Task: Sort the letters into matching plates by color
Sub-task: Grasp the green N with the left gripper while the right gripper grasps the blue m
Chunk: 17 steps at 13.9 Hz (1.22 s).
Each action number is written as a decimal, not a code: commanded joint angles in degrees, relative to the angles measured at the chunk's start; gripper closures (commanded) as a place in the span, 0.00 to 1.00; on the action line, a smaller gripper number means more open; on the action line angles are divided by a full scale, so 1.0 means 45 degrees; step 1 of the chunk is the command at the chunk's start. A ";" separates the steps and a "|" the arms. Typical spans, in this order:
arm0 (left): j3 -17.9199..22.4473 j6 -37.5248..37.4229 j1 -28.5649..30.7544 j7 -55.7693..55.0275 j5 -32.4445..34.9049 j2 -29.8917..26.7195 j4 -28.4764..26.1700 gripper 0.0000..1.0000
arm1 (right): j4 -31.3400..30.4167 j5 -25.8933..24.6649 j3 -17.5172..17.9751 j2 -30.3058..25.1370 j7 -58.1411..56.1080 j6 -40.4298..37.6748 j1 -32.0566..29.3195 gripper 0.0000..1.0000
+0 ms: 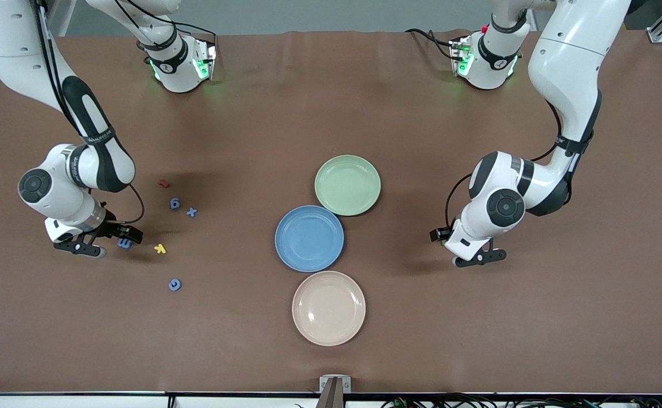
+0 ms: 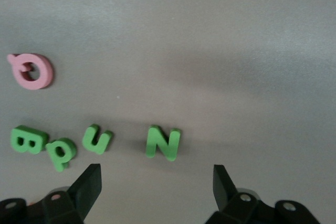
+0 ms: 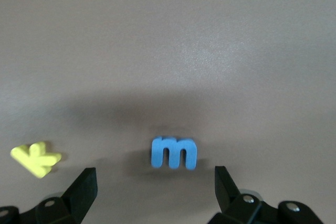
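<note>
The cream plate [image 1: 329, 307] lies nearest the camera, the blue plate [image 1: 309, 238] at its 12 o'clock, the green plate [image 1: 347, 185] higher. My right gripper [image 1: 108, 241] hangs spread over the blue m [image 3: 174, 152] (yellow letter [image 3: 35, 158] beside). My left gripper [image 2: 156, 188] gapes above four green letters [image 2: 163, 142].

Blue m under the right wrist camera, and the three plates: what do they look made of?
The blue m looks like foam: thick, dull, soft rounded edges, no shine. The blue plate and green plate look matte, perhaps plastic or a fibre blend, since they show no glare. The cream plate shows faint highlights, so slightly glossier; its material is unclear.
</note>
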 commanded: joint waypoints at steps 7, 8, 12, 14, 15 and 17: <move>0.0000 0.1380 -0.0015 -0.0504 0.1045 0.0652 -0.0193 0.20 | 0.0567 -0.0062 0.0083 0.0712 -0.0023 0.0273 -0.0433 0.10; 0.0000 0.1516 -0.0015 -0.0562 0.1085 0.0672 -0.0252 0.23 | 0.0568 -0.0062 0.0083 0.0713 -0.0023 0.0273 -0.0413 0.11; 0.0000 0.1850 -0.0015 -0.0563 0.1105 0.0770 -0.0408 0.33 | 0.0685 -0.0062 0.0083 0.0849 -0.0023 0.0273 -0.0413 0.12; 0.0000 0.1869 -0.0015 -0.0563 0.1105 0.0770 -0.0487 0.35 | 0.0685 -0.0062 0.0083 0.0849 -0.0023 0.0273 -0.0413 0.17; 0.0000 0.1869 0.0005 -0.0563 0.1105 0.0770 -0.0487 0.36 | 0.0685 -0.0062 0.0083 0.0869 -0.0023 0.0273 -0.0413 0.21; 0.0000 0.1850 0.0005 -0.0563 0.1105 0.0750 -0.0603 0.40 | 0.0685 -0.0062 0.0102 0.0869 -0.0062 0.0273 -0.0413 0.29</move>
